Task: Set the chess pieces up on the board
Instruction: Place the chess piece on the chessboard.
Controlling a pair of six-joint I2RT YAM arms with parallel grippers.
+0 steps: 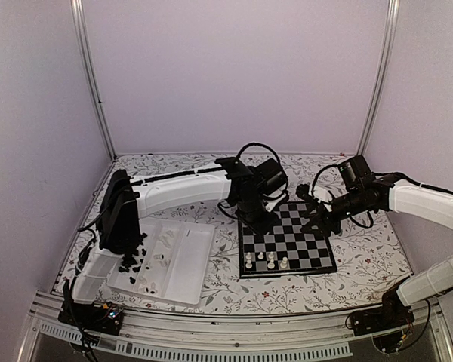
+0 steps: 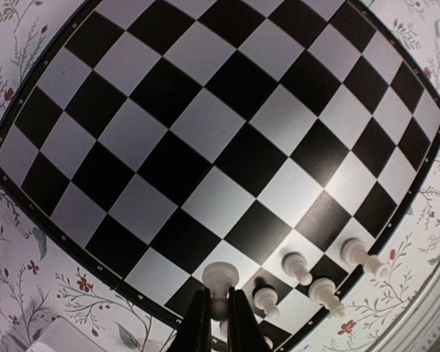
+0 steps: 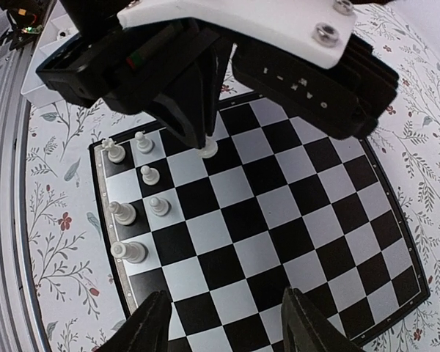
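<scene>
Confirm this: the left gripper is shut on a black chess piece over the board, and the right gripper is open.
Not black: the left gripper is shut on a cream-white chess piece, as the left wrist view shows. The rest holds.

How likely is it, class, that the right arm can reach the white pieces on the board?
Probably yes. The right gripper hangs open over the board, with bare squares between it and the white pieces; the left gripper, holding a pawn, crowds the farthest ones.

White pieces [image 1: 272,262] on board [image 1: 306,245] near edge; tray [image 1: 192,256] left
</scene>
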